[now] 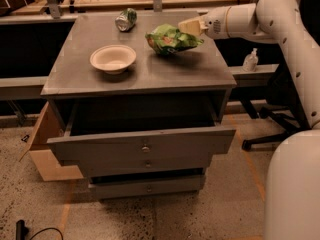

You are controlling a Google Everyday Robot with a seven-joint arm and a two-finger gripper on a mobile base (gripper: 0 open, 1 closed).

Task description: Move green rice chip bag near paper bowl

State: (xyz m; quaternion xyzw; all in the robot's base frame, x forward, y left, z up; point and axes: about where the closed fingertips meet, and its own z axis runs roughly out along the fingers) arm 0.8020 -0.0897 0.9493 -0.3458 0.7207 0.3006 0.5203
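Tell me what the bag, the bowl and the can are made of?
The bag looks like thin plastic film: crinkled, with shiny spots. The gripper holds its right end above the table. The bowl seems to be paper: dull, off-white, no shine. The can is probably thin metal: silvery and crushed.

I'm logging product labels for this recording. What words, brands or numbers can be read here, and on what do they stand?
No text here can be read.
green rice chip bag, held at its right end by the gripper just above the cabinet top: printed, but too blurred to read.
crushed can at the back: markings too blurred to read.
paper bowl: no print visible.
bottle at far right: no legible label.
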